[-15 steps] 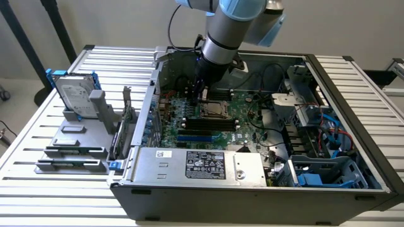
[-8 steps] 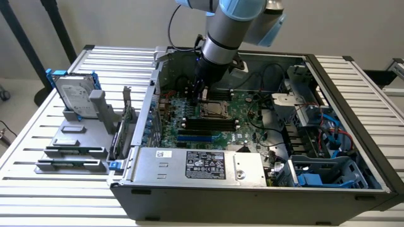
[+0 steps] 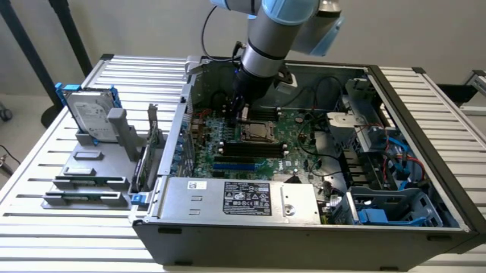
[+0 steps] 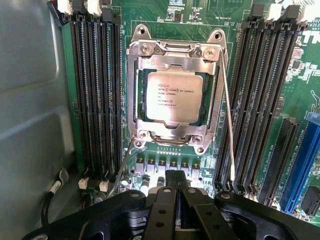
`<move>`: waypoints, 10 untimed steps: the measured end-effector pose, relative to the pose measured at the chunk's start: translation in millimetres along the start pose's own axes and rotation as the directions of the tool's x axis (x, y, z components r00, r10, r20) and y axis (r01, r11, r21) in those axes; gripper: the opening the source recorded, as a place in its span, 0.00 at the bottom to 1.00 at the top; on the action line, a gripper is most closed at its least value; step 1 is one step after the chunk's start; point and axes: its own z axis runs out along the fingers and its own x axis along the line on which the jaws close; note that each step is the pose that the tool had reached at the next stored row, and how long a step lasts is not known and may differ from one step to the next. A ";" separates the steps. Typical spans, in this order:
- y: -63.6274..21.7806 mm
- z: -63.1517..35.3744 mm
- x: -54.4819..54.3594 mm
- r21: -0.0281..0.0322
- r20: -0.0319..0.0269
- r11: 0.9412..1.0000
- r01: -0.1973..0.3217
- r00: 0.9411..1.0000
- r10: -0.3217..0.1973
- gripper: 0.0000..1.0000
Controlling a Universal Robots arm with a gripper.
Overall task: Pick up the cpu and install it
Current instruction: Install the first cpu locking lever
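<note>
The cpu lies flat in its socket on the green motherboard, its silver printed top facing up, framed by the metal socket bracket. In the exterior view the cpu shows in the middle of the open computer case. My gripper is shut with nothing between its black fingers, and hovers beside the socket, apart from the chip. In the exterior view the gripper hangs just to the left of the socket, low over the board.
Black memory slots flank the socket on both sides, and a thin socket lever runs along one edge. A grey power-supply box sits at the case front. A hard drive in a blue bracket stands on a grey fixture outside the case.
</note>
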 end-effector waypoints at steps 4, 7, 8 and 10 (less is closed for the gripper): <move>-17.8 0.5 -1.8 -0.001 -0.024 1.000 0.007 1.000 -0.007 0.11; -25.1 -1.2 -4.1 -0.001 -0.044 1.000 0.012 0.999 -0.012 0.11; -26.2 -2.0 -4.8 -0.001 -0.051 1.000 0.013 0.999 -0.013 0.11; -27.5 -3.8 -5.4 -0.001 -0.065 1.000 0.007 0.998 -0.007 0.11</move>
